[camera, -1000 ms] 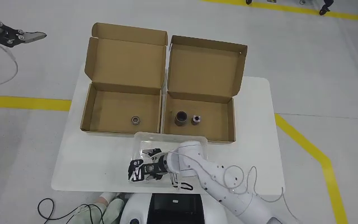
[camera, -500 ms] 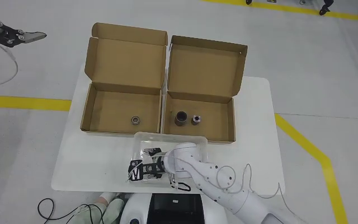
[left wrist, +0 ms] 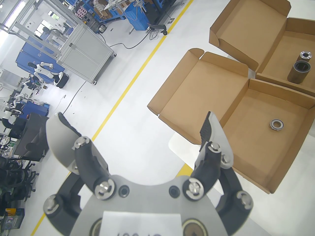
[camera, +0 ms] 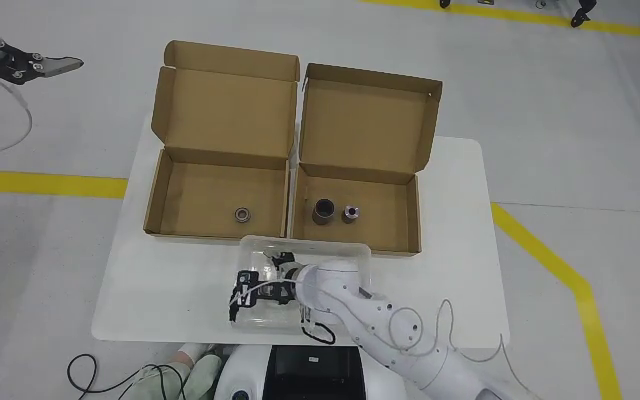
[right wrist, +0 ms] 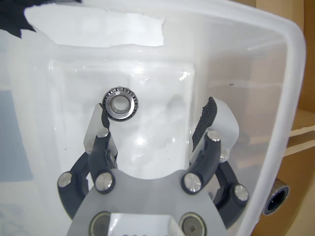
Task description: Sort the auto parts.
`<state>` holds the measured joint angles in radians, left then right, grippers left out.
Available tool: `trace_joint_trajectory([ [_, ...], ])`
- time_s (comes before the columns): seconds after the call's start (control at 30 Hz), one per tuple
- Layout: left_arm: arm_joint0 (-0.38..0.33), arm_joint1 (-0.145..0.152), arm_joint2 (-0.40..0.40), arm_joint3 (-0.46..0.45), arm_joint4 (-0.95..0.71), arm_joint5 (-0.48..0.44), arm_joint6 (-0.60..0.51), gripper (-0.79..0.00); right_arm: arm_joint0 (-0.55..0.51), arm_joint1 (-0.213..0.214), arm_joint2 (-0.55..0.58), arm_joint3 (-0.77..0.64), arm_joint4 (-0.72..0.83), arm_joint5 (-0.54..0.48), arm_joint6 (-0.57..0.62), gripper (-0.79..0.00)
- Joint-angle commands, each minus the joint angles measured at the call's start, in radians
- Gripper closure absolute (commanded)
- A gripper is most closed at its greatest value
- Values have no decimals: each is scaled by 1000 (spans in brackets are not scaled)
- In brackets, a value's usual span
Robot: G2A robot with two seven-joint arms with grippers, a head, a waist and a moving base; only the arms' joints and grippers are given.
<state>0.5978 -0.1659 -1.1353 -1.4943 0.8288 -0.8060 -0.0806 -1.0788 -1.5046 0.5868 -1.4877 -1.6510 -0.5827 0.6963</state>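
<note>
**Step in hand:** picking a part out of the clear bin, which sits at the middle of the counter's near edge. The right end effector is down inside the bin, fingers spread and holding nothing. The loose bearing lies flat on the bin floor. It touches the tip of one finger and sits off-centre between the two.

The left end effector is released too, hanging off the counter's left edge over the floor.

**Sorted so far:** the left box holds one matching bearing. The right box holds a dark sleeve and a small bushing.

**Next move (judgement):** shift sideways to centre the bearing in the gap, lower, then close across its outer ring. It likely belongs in the left box. Closing from the present offset risks nudging it away across the slick bin floor.

**Change over the last second:** the right end effector has moved from the bin's near-left corner further in, toward the counter's far edge. The boxes and their parts are unmoved.
</note>
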Motion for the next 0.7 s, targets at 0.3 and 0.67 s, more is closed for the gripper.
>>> trace_joint_trajectory([
  [0.3,0,0,0,0,0,0,0,-785,-25,16,6,-1,-24,-60,-81,-625],
  [0.67,0,0,0,0,0,0,0,-785,-10,12,-5,28,-13,-88,-96,-493],
])
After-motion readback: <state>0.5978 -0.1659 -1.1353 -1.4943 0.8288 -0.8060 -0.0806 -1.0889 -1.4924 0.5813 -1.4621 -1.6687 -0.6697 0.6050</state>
